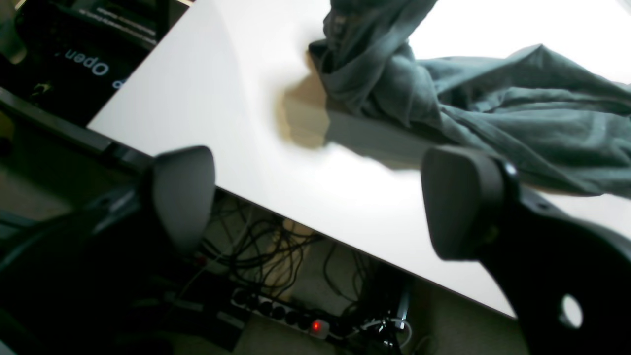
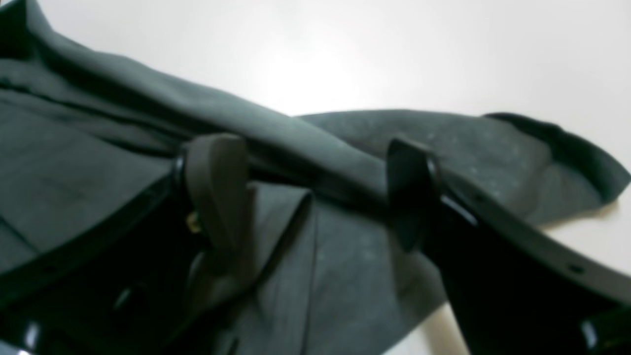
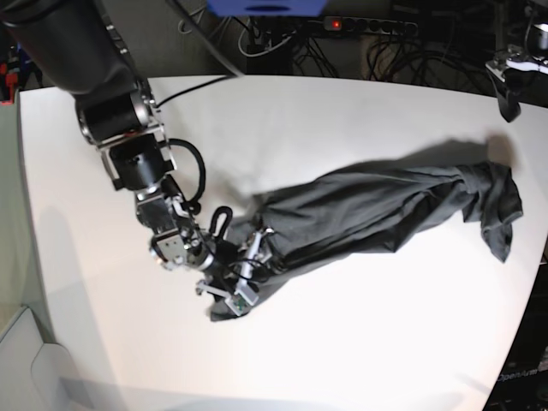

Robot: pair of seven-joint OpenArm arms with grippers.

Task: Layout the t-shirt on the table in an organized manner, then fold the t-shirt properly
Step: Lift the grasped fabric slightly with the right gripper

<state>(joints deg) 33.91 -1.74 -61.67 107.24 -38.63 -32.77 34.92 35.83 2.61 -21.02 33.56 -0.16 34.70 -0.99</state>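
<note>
T-shirt (image 3: 385,210): dark grey, crumpled into one long rope-like band lying on the table (image 3: 342,342); it runs from near the middle of the tabletop out to the right edge as the base view shows it, where one end is bunched and droops toward the edge.
Table: white, smooth, rounded corners; the shirt is the only thing lying on it.
Right gripper (image 3: 244,278): down at the inner end of the band, low over the cloth; fingers spread wide, one each side of a raised fold in the right wrist view; whether the tips touch the fabric cannot be told.
Left gripper (image 1: 315,197): clear of the shirt, above the table's edge near the bunched end; fingers spread wide, nothing between them.
Below the table edge: power strip (image 1: 291,315) with a red light, among tangled cables (image 1: 261,256).
</note>
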